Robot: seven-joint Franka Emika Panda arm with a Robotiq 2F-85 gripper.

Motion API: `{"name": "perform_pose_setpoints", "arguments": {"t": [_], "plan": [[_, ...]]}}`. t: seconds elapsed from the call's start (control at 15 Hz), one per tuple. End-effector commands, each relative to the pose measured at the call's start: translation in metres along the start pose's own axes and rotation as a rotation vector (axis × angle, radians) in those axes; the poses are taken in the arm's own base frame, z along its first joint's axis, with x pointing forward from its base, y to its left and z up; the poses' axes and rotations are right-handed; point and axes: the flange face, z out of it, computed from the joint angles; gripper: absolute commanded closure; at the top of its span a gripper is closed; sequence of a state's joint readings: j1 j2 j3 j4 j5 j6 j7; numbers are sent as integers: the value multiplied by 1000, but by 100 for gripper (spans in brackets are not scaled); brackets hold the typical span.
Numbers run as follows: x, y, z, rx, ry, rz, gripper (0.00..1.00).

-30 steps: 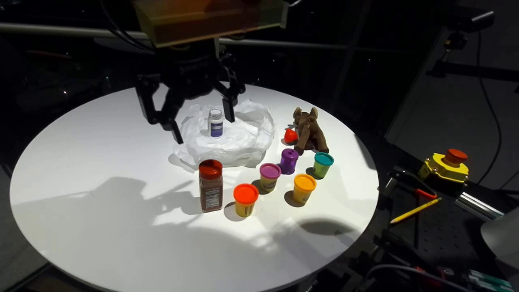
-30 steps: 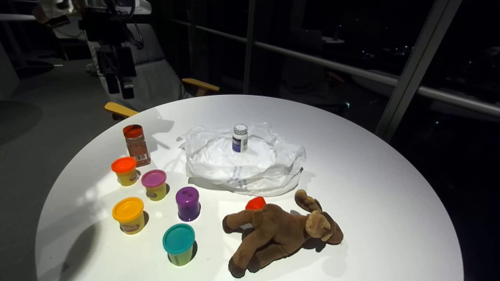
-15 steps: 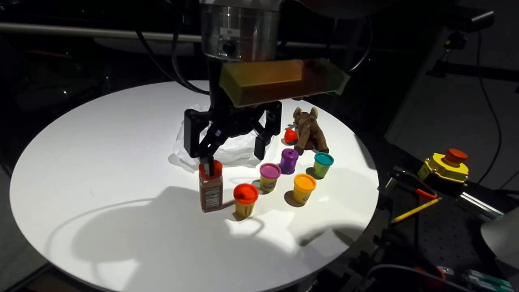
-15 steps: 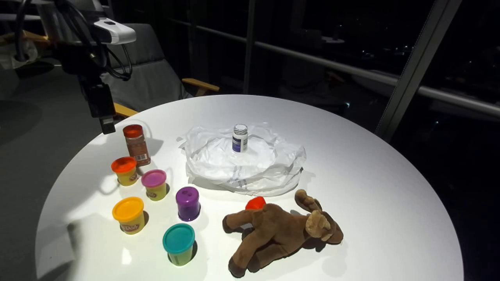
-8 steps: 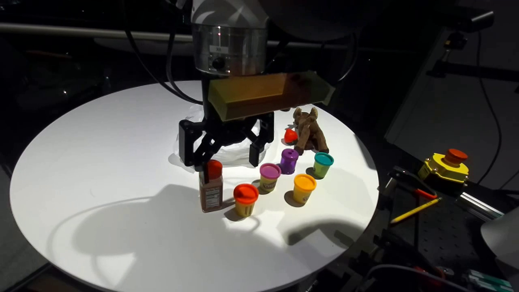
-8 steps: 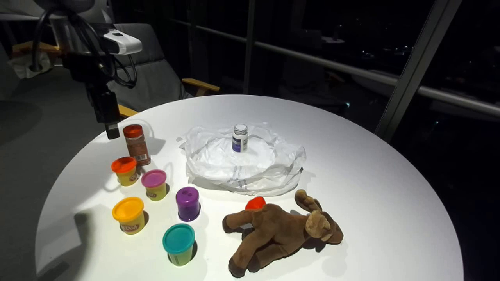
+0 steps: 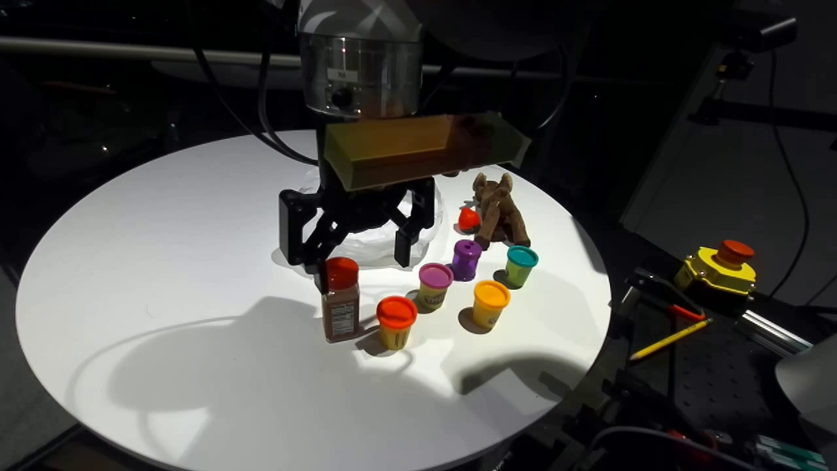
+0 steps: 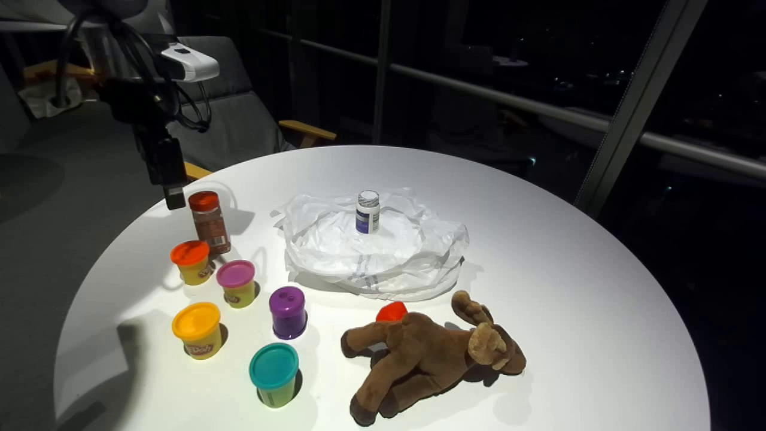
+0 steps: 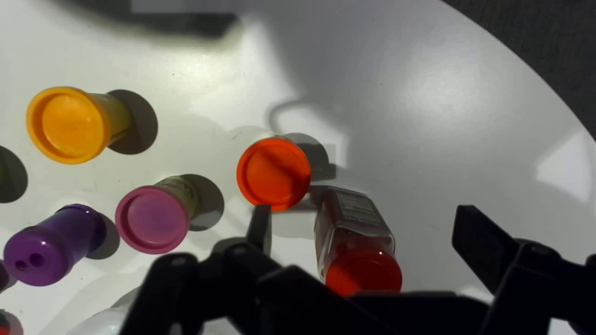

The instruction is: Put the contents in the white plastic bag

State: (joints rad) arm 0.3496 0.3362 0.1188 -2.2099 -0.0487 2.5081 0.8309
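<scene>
My gripper (image 9: 363,223) stands open beside and above the brown red-lidded jar (image 9: 364,270), which shows between its fingers in the wrist view without visible grip. In an exterior view a fingertip (image 7: 321,278) overlaps the lid's edge. Upright around the jar are orange (image 9: 274,174), pinkish-purple (image 9: 151,218), yellow (image 9: 70,125) and teal (image 8: 274,365) cups, plus a dark purple one (image 9: 56,246). The white plastic bag (image 8: 407,272) lies spread and wrinkled, with the small white bottle (image 8: 367,214) upright on it. A brown toy animal (image 8: 428,353) lies beside a small red item (image 8: 392,311).
Everything stands on a round white table (image 7: 163,261). The orange cup is close to the jar, near one finger in the wrist view. A chair (image 8: 233,102) is behind the table. A yellow box with a red button (image 7: 719,268) sits off to the side.
My gripper has come down from beside the bag to the jar, staying open. Over the last half second it has shifted only slightly left in an exterior view. The objects have not moved.
</scene>
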Motion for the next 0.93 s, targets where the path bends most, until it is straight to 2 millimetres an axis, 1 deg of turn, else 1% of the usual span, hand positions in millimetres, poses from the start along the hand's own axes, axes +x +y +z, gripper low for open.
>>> {"name": "perform_pose_setpoints", "arguments": {"t": [0.0, 0.2, 0.6, 0.8, 0.87], "plan": [[0, 0, -1, 0, -1, 0, 0], [10, -7, 5, 15, 11, 16, 0], [29, -8, 16, 32, 50, 87, 0], [32, -8, 22, 21, 29, 92, 0], [31, -9, 24, 22, 24, 87, 14]]}}
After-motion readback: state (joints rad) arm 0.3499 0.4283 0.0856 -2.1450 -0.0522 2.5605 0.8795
